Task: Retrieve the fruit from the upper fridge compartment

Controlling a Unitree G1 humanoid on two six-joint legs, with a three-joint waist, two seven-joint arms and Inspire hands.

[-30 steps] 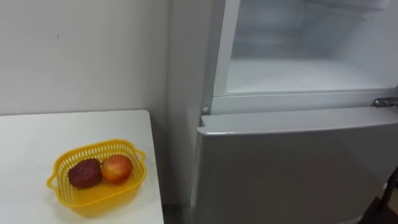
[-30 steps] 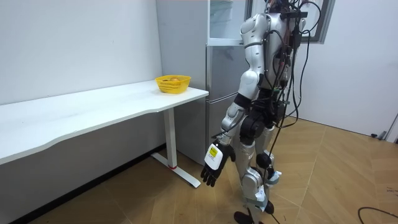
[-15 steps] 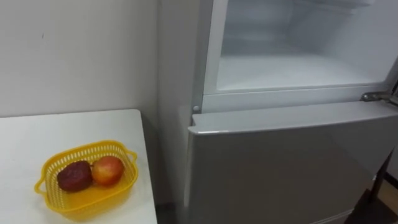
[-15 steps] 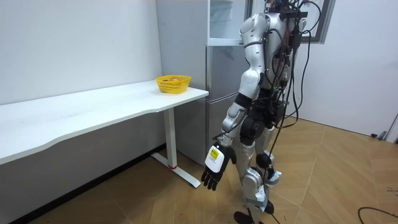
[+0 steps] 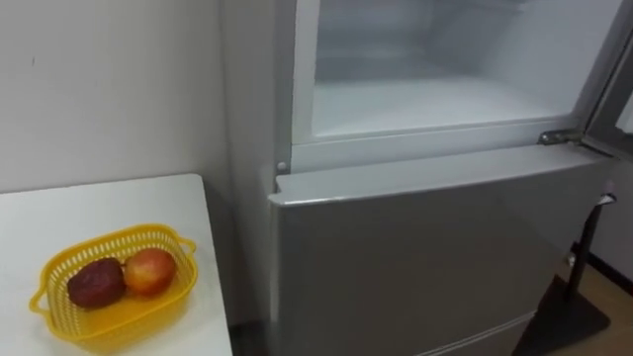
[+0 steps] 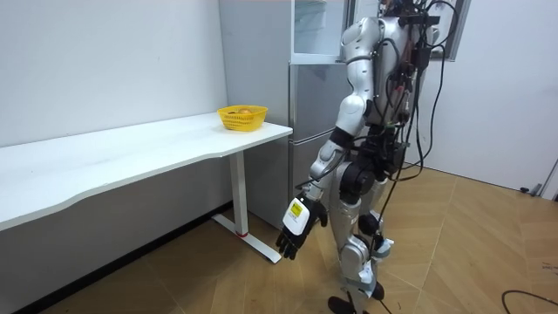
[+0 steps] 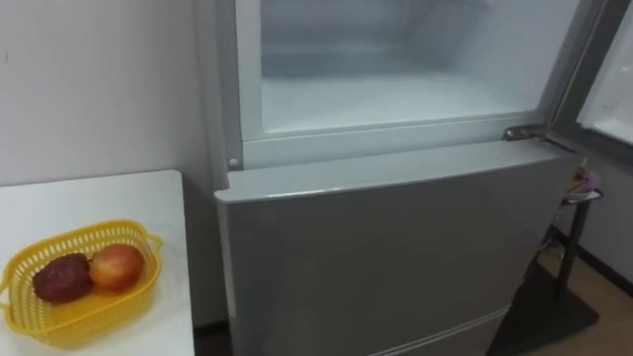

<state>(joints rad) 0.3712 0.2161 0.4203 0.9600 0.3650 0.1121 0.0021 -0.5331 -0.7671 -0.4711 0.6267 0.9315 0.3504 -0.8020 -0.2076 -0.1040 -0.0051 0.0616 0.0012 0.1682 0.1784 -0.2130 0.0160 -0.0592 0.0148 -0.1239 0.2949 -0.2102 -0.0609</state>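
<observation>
The robot stands upright before the fridge, on a wood floor point(image 6: 471, 227) that lies open toward the room view's right. Its left hand point(image 6: 296, 228) hangs low beside its leg. The fingers are loose, point downward and hold nothing.

At the robot's left a white table point(image 5: 109, 213) comes in. Its right edge runs just beside the fridge's side, with a narrow dark gap between them. A yellow basket point(image 5: 119, 318) sits on the table, close to the right edge and well clear of the back edge. In it lie a dark red fruit point(image 5: 96, 283) on the left and an orange-red fruit point(image 5: 149, 271) on the right, touching each other.

Straight ahead is the grey lower door point(image 5: 415, 267), which is closed. Its top edge juts forward a little under the sill above. At the lower right of the fridge a dark stand point(image 7: 572, 237) rises from a flat base on the floor.

Above the sill, the upper compartment point(image 5: 435, 104) is open, and its white shelf runs back to the rear wall. A metal hinge point(image 5: 559, 136) sits at its lower right corner. From there the upper door point(image 7: 605, 79) swings out along the right side. Left of the fridge, a plain wall point(image 5: 99, 89) backs the table.
</observation>
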